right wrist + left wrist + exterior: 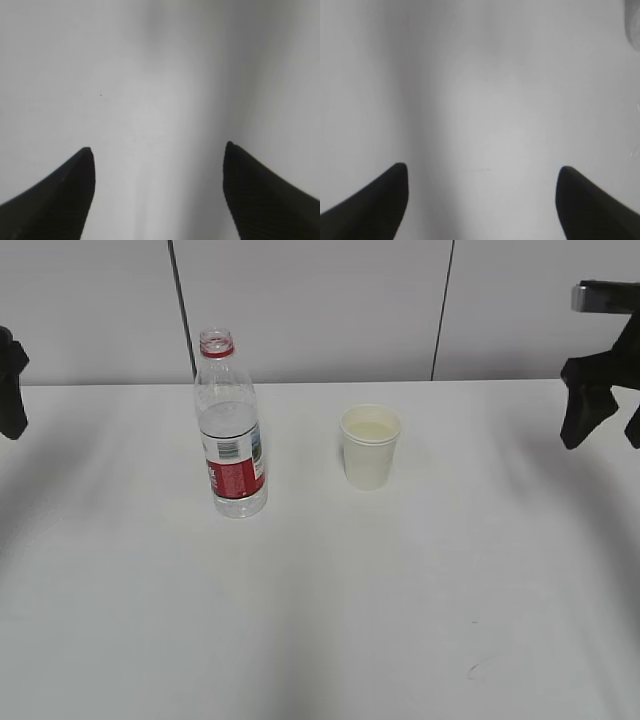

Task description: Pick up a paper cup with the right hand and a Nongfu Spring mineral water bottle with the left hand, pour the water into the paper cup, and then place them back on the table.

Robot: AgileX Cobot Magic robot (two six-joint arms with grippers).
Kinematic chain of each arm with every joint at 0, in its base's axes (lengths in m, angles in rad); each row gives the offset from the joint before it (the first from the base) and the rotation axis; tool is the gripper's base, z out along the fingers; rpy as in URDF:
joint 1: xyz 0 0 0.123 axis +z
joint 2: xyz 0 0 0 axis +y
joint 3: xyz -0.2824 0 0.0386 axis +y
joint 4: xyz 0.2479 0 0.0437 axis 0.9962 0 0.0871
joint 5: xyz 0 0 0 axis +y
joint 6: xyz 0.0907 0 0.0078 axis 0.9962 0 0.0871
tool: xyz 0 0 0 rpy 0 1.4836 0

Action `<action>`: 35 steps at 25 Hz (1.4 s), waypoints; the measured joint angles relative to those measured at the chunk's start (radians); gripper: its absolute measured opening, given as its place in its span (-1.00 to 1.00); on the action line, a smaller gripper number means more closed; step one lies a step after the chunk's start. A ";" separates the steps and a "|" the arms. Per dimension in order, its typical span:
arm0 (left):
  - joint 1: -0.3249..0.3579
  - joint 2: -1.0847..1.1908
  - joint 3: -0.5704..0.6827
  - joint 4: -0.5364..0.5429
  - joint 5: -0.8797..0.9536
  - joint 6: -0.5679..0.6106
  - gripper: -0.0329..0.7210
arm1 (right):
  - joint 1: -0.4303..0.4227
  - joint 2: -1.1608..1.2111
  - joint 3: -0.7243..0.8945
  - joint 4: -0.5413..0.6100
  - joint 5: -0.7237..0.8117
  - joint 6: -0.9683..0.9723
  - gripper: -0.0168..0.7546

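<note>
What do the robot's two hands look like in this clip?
Both are matte black. In the wrist views, the left hand and the right hand each show two pointed, tapering fingers; the right's look finely ribbed. The exterior view shows a silver-grey block above the right one.
</note>
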 joint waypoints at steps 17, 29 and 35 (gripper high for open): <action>0.000 -0.257 0.315 -0.004 0.006 0.011 0.52 | 0.000 -0.255 0.276 0.000 0.002 -0.021 0.56; 0.000 -0.500 0.574 -0.034 -0.049 0.012 0.52 | 0.000 -0.402 0.431 0.007 0.003 -0.029 0.56; 0.000 -0.638 0.652 -0.034 -0.088 0.013 0.51 | 0.000 -0.466 0.517 0.017 0.003 -0.031 0.56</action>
